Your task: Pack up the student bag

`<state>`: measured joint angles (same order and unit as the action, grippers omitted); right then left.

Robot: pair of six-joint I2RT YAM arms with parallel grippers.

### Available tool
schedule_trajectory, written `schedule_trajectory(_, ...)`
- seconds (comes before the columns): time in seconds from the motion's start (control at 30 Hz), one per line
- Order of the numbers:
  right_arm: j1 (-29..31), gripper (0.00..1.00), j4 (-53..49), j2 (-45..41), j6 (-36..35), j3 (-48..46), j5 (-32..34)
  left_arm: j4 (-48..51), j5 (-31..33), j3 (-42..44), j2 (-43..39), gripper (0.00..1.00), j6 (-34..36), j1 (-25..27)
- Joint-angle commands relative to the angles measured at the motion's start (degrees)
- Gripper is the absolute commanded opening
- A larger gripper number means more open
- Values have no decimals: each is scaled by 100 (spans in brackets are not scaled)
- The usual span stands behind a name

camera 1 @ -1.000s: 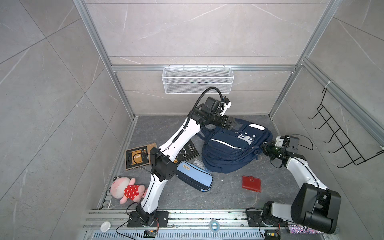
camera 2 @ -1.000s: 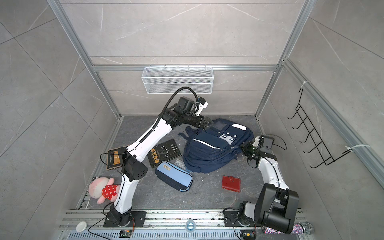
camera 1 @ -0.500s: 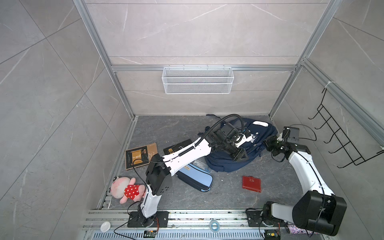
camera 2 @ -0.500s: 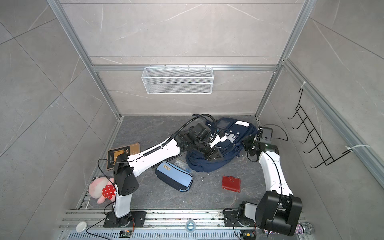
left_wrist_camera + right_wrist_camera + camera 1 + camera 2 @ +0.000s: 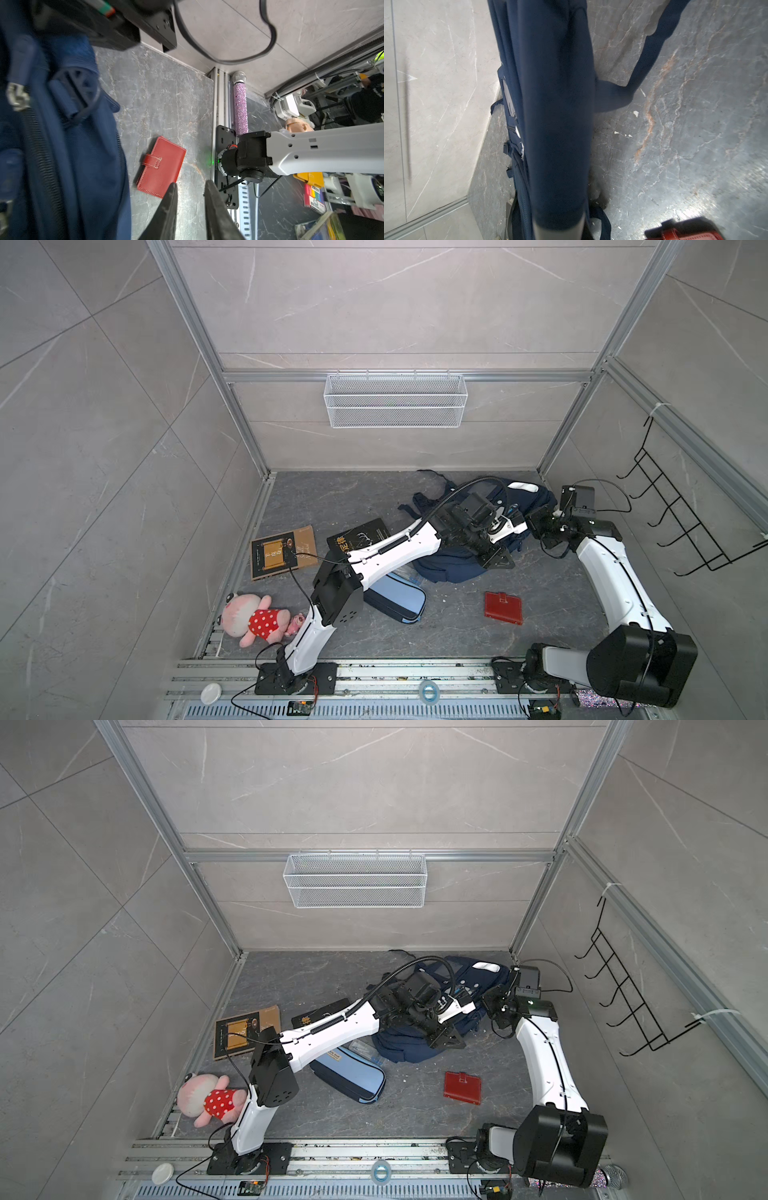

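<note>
The student bag [image 5: 449, 568] [image 5: 399, 1048] lies on the floor [image 5: 340, 497] toward the rear right corner of the cell, in both top views. Its near end rests flat; its far right edge meets the right gripper [image 5: 534, 524] [image 5: 492, 1002]. The right gripper is pressed together on the navy fabric at that edge. In the right wrist view the student bag [image 5: 556, 104] runs as a taut band from the camera outward, with one strap trailing onto the floor. The left gripper [image 5: 496, 562] [image 5: 446, 1040] reaches across the student bag, its wrist over the middle of the bag and its tips past the near right side. In the left wrist view the left gripper [image 5: 190, 187] stands with a narrow gap between its two dark fingers [image 5: 170, 207]; nothing is between them. The student bag [image 5: 83, 166] fills the side of that view, zip teeth visible. A red wallet [image 5: 503, 608] [image 5: 462, 1088] [image 5: 161, 169] lies closed on the floor, near the bag and apart from it. A light-blue pencil case [image 5: 399, 601] [image 5: 353, 1079] lies under the left arm, just beside the bag's near end. A black book [image 5: 361, 537] and a brown book [image 5: 282, 551] lie further left, with a plush toy [image 5: 255, 620] at the front left edge.
</note>
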<state>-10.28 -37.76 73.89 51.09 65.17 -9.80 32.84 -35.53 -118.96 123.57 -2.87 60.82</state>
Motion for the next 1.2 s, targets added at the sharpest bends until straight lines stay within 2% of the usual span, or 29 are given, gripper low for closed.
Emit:
schedule_trajectory(0.0,17,0,98,-15,133,333,183,-225,-68,-222,315,29,-63,8)
schedule_trajectory(0.13,35,0,-11,-64,121,347,180,-357,935,81,418,50,-43,-36)
schedule_trajectory(0.3,36,0,-390,-315,-43,293,184,-870,1528,433,481,50,-421,-475)
schedule_trajectory(0.5,36,11,-1013,-936,-319,-158,181,-973,2312,352,537,50,-356,-830)
schedule_trajectory(0.7,470,11,-1523,-1441,-584,-589,434,-1185,2397,606,372,50,-159,-909)
schedule_trajectory(0.8,511,5,-1469,-1635,-469,-810,396,-1426,2251,987,147,49,-59,-896)
schedule_trajectory(0.87,509,0,-1394,-1565,-468,-772,359,-1661,2100,1365,-76,48,-47,-897)
schedule_trajectory(0.97,537,0,-1248,-1395,-453,-608,299,-1847,1872,1805,-391,48,-91,-864)
schedule_trajectory(1.17,715,0,-1019,-1126,-383,-384,269,-2186,1877,2483,-1048,51,-87,-506)
